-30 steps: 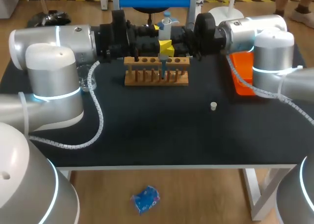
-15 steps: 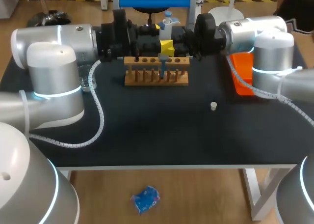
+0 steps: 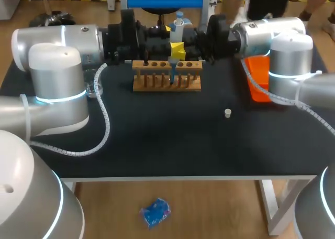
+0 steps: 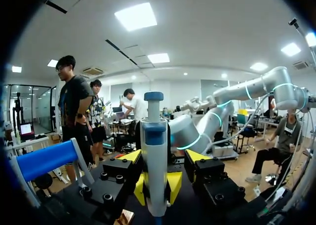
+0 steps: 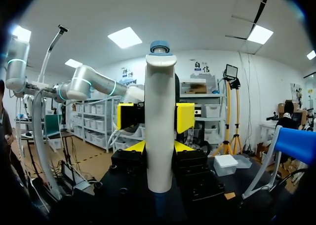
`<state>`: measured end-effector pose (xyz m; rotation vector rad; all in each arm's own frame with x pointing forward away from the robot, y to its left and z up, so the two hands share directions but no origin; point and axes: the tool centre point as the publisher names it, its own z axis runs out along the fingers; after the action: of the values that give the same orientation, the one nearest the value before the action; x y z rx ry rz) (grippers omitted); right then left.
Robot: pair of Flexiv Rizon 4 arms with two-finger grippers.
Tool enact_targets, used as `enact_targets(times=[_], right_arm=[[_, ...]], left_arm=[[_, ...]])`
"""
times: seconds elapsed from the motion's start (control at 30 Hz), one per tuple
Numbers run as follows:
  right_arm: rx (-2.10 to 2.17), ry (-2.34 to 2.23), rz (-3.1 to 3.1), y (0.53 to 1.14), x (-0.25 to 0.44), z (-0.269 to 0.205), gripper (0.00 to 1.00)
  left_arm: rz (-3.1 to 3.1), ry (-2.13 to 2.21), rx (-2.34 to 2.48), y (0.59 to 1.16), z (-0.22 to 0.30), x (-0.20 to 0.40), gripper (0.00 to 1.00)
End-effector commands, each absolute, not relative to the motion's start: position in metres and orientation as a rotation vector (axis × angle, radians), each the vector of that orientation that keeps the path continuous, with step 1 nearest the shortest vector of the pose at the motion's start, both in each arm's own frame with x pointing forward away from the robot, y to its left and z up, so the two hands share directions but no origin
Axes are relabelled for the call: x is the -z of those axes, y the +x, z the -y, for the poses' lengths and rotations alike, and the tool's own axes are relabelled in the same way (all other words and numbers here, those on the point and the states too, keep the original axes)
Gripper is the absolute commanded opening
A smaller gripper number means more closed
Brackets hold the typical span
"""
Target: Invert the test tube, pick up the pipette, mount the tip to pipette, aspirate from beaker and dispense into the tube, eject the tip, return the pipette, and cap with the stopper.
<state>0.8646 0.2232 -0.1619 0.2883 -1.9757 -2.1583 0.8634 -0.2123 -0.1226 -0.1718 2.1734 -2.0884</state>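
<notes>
A white pipette [image 3: 177, 28] with a blue plunger stands upright over the wooden rack [image 3: 166, 75] at the back of the table. Its blue tip [image 3: 171, 74] hangs above the rack. My right gripper [image 5: 159, 148] is shut on the pipette body [image 5: 161, 131]. From the opposite side my left gripper [image 4: 164, 157] stands open, its fingers wider than the pipette [image 4: 154, 166] between them. In the head view both grippers, left [image 3: 168, 47] and right [image 3: 184, 49], meet there. A small white stopper [image 3: 227, 112] lies on the mat to the right. I cannot make out the test tube.
A clear beaker [image 3: 92, 88] stands at the left, partly hidden by my left arm. An orange tray [image 3: 256, 76] sits at the right, behind my right arm. A white cable loops across the black mat [image 3: 167, 139] on the left.
</notes>
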Motion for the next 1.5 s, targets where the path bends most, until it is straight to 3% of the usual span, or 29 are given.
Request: enact_targets(times=[0.03,0.3,0.6,0.93,1.1,1.5], right_arm=[[2.147,0.297,1.980,0.8673,0.1600,-0.2237,0.00],[2.120,0.309,1.995,0.8693,0.1591,-0.2236,0.00],[2.072,0.319,2.006,0.8637,0.1660,-0.2292,0.00],[2.092,0.320,2.005,0.8639,0.1636,-0.2287,0.00],[2.100,0.315,2.002,0.8636,0.1636,-0.2286,0.00],[2.112,0.306,1.988,0.8623,0.1650,-0.2302,0.00]], left_arm=[[-2.170,-0.190,2.076,0.8616,0.2079,0.1241,0.58],[-2.179,-0.189,2.058,0.8633,0.2056,0.1233,0.71],[-2.181,-0.190,2.059,0.8638,0.2057,0.1231,0.74],[-2.177,-0.195,2.065,0.8637,0.2061,0.1233,0.62],[-2.172,-0.198,2.072,0.8637,0.2065,0.1238,0.45],[-2.152,-0.201,2.088,0.8640,0.2065,0.1239,0.46]])
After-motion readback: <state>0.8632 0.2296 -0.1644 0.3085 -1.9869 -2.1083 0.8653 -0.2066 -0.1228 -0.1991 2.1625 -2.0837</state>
